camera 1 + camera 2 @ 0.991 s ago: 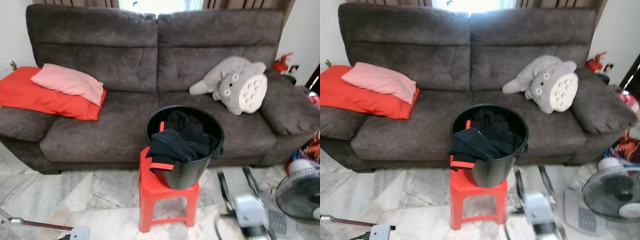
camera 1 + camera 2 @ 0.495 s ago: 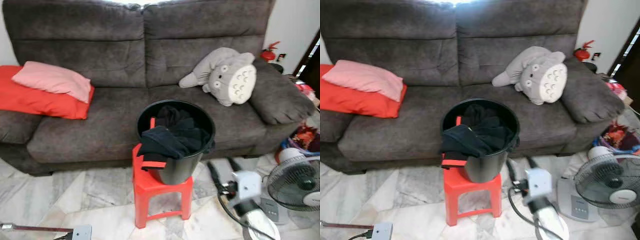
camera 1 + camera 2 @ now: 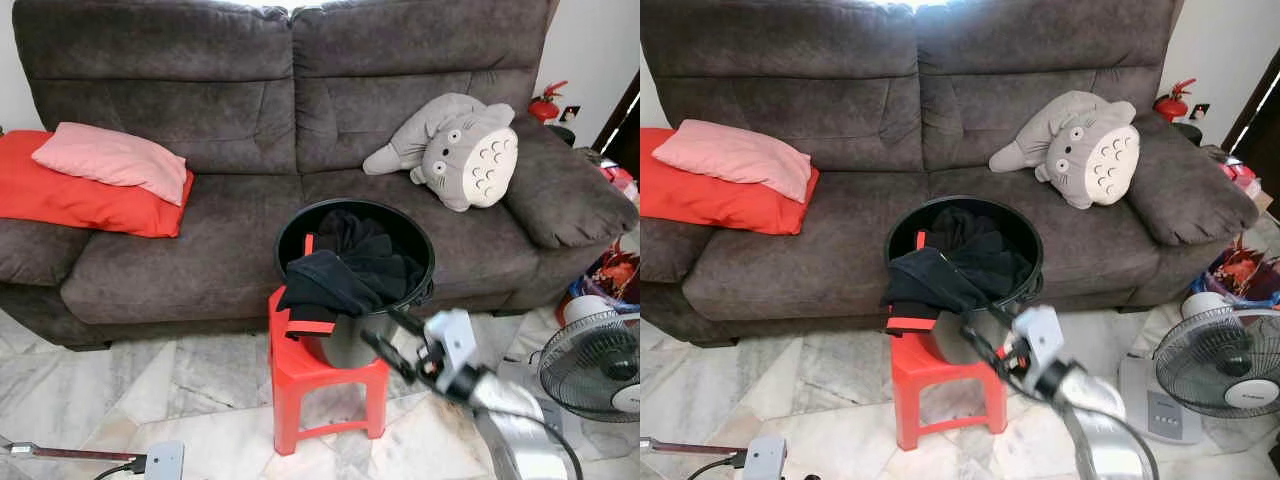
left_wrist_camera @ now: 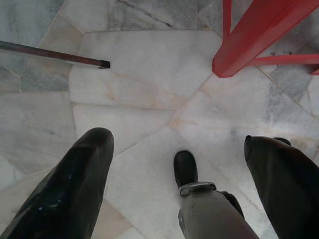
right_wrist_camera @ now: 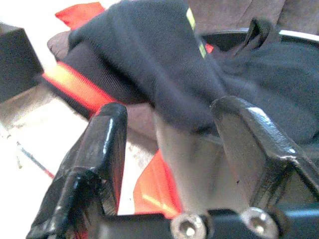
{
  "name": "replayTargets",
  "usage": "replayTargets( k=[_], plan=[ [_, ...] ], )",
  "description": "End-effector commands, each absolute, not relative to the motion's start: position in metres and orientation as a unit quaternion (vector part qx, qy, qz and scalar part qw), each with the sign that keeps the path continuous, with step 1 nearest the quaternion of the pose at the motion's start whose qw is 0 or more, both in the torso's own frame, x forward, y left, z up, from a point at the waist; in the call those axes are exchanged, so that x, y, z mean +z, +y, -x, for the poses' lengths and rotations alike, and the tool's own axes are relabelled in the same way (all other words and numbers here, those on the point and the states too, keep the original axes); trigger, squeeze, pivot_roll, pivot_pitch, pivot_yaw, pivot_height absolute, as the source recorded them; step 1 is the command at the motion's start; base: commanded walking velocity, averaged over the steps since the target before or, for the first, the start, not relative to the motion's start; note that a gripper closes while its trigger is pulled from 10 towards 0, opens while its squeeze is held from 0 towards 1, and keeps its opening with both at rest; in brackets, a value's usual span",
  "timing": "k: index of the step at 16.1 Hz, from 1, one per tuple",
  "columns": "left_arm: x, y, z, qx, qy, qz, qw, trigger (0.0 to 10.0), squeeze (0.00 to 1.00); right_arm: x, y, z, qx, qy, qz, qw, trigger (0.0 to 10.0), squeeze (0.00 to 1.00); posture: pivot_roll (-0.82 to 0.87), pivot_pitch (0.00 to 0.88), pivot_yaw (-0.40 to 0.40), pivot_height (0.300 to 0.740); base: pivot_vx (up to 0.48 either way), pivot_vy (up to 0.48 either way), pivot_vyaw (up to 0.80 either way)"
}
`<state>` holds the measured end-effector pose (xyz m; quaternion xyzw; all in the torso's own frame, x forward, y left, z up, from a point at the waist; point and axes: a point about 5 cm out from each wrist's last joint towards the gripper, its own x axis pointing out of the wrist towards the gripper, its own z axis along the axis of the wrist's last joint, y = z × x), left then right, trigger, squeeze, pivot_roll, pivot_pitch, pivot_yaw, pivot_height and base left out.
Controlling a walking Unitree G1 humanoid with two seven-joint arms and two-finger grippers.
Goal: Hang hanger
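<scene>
A black bucket (image 3: pixel 362 342) stands on a red plastic stool (image 3: pixel 318 384) in front of the sofa. Dark clothes (image 3: pixel 345 272) fill it, and one black garment with a red band (image 3: pixel 308 327) hangs over its near rim. My right gripper (image 3: pixel 383 334) is raised just in front of the bucket's near side, open, with nothing between its fingers. The right wrist view has the draped garment (image 5: pixel 149 64) close ahead, beyond the gripper (image 5: pixel 169 144). My left gripper (image 4: pixel 177 139) hangs open over the marble floor beside a stool leg (image 4: pixel 259 35). No hanger is visible.
A dark grey sofa (image 3: pixel 200 250) holds a red cushion (image 3: pixel 80 200), a pink pillow (image 3: pixel 115 160) and a grey plush toy (image 3: pixel 460 150). A floor fan (image 3: pixel 595 365) stands at the right. A metal rod (image 4: pixel 50 54) lies on the floor at the left.
My right arm has moved across and slightly down toward the bucket's front. The camera has shifted slightly; bucket and stool have stayed put.
</scene>
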<state>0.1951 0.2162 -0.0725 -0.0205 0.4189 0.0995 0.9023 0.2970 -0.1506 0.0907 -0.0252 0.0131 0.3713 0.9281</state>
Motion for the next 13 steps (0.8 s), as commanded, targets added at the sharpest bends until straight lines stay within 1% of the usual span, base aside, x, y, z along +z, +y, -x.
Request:
replayTargets(
  k=[1, 3, 4, 5, 7, 9, 11, 12, 13],
  plan=[
    [-0.074, 0.218, -0.192, 0.092, 0.426, 0.007, 0.9, 10.0, 0.0, 0.093, -0.153, -0.304, 0.353, 0.001, 0.03, 0.935, 10.0, 1.0, -0.17, 0.099, 0.033, 0.74, 0.0, 0.0, 0.0],
    [-0.074, 0.219, -0.191, 0.092, 0.426, 0.006, 0.9, 10.0, 0.0, 0.094, -0.158, -0.313, 0.311, -0.006, 0.045, 0.949, 10.0, 1.0, -0.15, 0.107, 0.037, 0.74, 0.0, 0.0, 0.0],
    [-0.074, 0.219, -0.191, 0.092, 0.426, 0.005, 0.9, 10.0, 0.0, 0.1, -0.162, -0.322, 0.272, -0.023, 0.044, 0.961, 10.0, 0.95, -0.15, 0.107, 0.037, 0.74, 0.0, 0.0, 0.0],
    [-0.075, 0.22, -0.189, 0.095, 0.428, 0.005, 0.899, 10.0, 0.0, 0.106, -0.158, -0.325, 0.285, -0.027, 0.011, 0.958, 10.0, 0.0, -0.15, 0.112, 0.037, 0.74, 0.0, 0.0, 0.0],
    [-0.075, 0.22, -0.188, 0.096, 0.429, 0.004, 0.898, 10.0, 0.0, 0.102, -0.146, -0.318, 0.374, -0.004, 0.001, 0.927, 10.0, 0.0, -0.14, 0.113, 0.034, 0.74, 0.0, 0.0, 0.0],
    [-0.076, 0.22, -0.188, 0.097, 0.429, 0.006, 0.898, 10.0, 0.0, 0.102, -0.147, -0.32, 0.382, -0.001, 0.004, 0.924, 10.0, 0.0, -0.14, 0.11, 0.026, 0.74, 0.0, 0.0, 0.0],
    [-0.075, 0.22, -0.188, 0.099, 0.428, 0.008, 0.898, 10.0, 0.0, 0.102, -0.148, -0.318, 0.403, 0.005, 0.002, 0.915, 10.0, 0.0, -0.13, 0.11, 0.022, 0.74, 0.0, 0.0, 0.0],
    [-0.076, 0.22, -0.187, 0.1, 0.429, 0.009, 0.898, 10.0, 0.0, 0.1, -0.152, -0.32, 0.391, 0.006, 0.019, 0.92, 10.0, 0.0, -0.13, 0.113, 0.019, 0.74, 0.0, 0.0, 0.0],
    [-0.076, 0.22, -0.187, 0.1, 0.429, 0.009, 0.898, 10.0, 0.0, 0.1, -0.152, -0.32, 0.391, 0.006, 0.019, 0.92, 10.0, 0.0, -0.13, 0.113, 0.019, 0.74, 0.0, 0.0, 0.0]
  ],
)
